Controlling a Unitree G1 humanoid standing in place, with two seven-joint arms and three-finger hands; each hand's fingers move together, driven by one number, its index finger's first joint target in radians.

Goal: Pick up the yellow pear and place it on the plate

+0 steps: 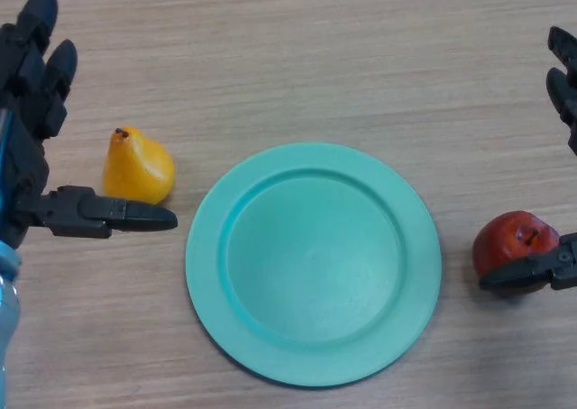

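Pale wood-grain laminate covers the desk [297, 58], which fills the whole head view. At its centre sits a round turquoise plastic plate [203, 265] with a raised rim, and nothing lies on it.

At about nine o'clock from the plate, just beside its rim but apart from it, rests the small yellow pear [137, 168] with a dark stem, still on the desk. The black left hand [36, 112] flanks it: the fingers point straight up toward twelve o'clock on the pear's far left, and the thumb stretches out flat along the pear's lower edge, but well above it. The hand is spread apart and has not closed on the fruit.

At three o'clock from the plate lies a round red apple [514, 240]. The black right hand [563, 76] shows at the frame edge there, fingers straight, its thumb hovering over the apple's lower side; it clamps nothing.

As a judgement, the task is barely begun: the approach to the pear looks incomplete, and the grasp, the lift, the carry toward three o'clock and the release on the plate all remain.
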